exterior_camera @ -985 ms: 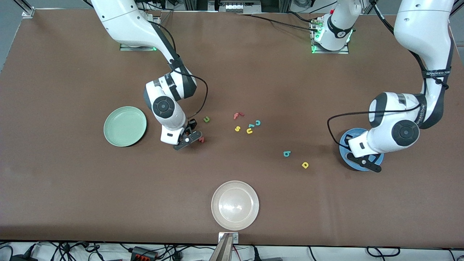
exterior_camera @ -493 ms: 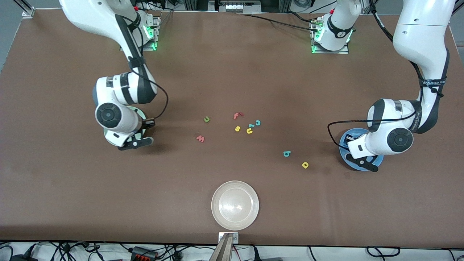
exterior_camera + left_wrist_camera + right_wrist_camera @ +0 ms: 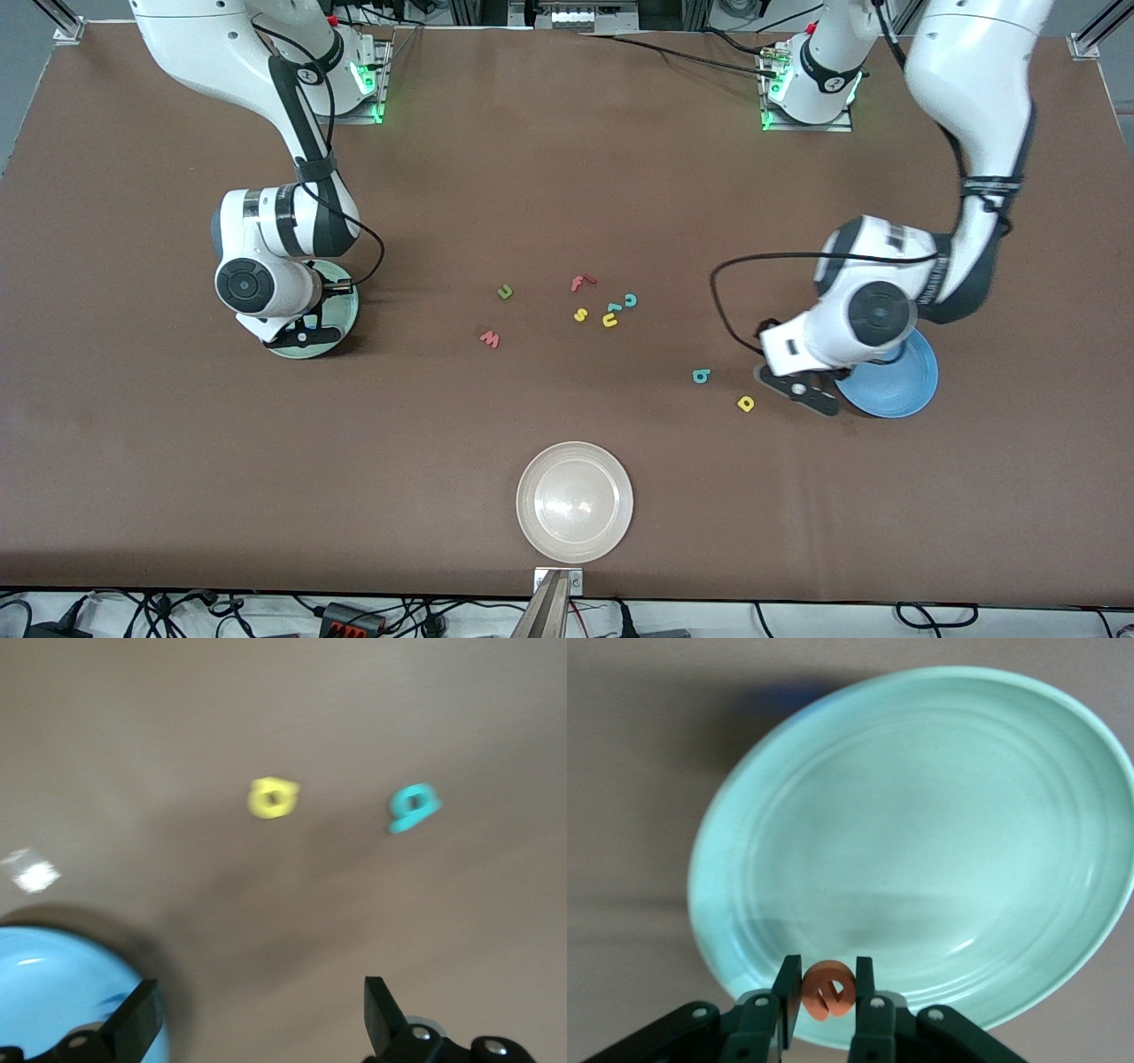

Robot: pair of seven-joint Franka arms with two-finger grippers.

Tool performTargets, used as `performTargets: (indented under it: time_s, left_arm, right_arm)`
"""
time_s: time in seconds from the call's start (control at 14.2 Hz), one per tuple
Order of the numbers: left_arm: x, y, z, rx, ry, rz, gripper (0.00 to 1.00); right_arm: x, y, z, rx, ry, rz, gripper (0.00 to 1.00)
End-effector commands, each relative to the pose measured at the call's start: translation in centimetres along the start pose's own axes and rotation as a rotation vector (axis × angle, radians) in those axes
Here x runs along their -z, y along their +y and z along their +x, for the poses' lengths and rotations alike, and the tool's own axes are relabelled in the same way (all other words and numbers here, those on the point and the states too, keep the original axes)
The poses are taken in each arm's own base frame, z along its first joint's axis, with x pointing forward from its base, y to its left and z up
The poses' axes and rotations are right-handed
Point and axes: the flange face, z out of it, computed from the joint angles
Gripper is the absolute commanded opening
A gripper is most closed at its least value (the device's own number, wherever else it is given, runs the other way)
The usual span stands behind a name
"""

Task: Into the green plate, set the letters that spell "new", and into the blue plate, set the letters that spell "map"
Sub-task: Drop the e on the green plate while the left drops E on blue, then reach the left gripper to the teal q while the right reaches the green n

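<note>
Your right gripper (image 3: 824, 994), clamped on the small orange foam e (image 3: 829, 989), had swung over the round mint-green plate (image 3: 347, 310). Your left gripper (image 3: 257, 1028), jaws spread empty, left the blue plate (image 3: 912, 390) toward the yellow a (image 3: 746, 404), at the plate's nine o'clock.

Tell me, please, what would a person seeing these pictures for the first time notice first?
Probably the right gripper, which pinches the orange e over the green plate. Next, the left gripper hangs open beside the blue plate, close to the yellow a and the teal p on the brown table.
</note>
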Motion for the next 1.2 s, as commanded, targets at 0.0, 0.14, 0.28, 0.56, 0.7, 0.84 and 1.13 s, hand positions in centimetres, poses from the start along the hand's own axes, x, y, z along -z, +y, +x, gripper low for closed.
performTargets:
  time_s: [0.0,0.14,0.28,0.56,0.7,0.84,1.13]
  left_arm:
    - [-2.7,2.4,4.0,-0.015,0.06,0.012,1.0]
    - [-4.9,5.1,5.2,-0.21,0.089,0.018,1.0]
    - [-6.1,6.8,5.2,-0.49,0.098,0.029,1.0]
    - [-7.3,7.6,4.7,-0.818,0.073,0.037,1.0]
    - [-7.9,7.3,4.7,-0.907,0.067,0.035,0.88]
    - [-8.5,7.5,4.7,-0.92,0.064,0.032,0.81]
    - [-9.9,7.6,5.2,-0.961,0.082,0.085,0.68]
  right_arm:
    - [-0.3,0.4,0.3,-0.029,0.015,0.017,0.83]
    - [1.9,-0.1,0.6,-0.026,0.044,0.024,1.0]
    - [4.4,-2.3,1.3,0.004,0.082,0.025,1.0]
    - [8.3,-12.9,1.2,0.104,0.166,0.123,1.0]
    - [9.2,-17.7,0.2,0.141,0.189,0.156,0.93]
    - [9.3,-20.6,-0.3,0.051,0.188,0.186,0.9]
    - [5.8,-28.4,-1.2,0.191,0.268,0.121,0.9]
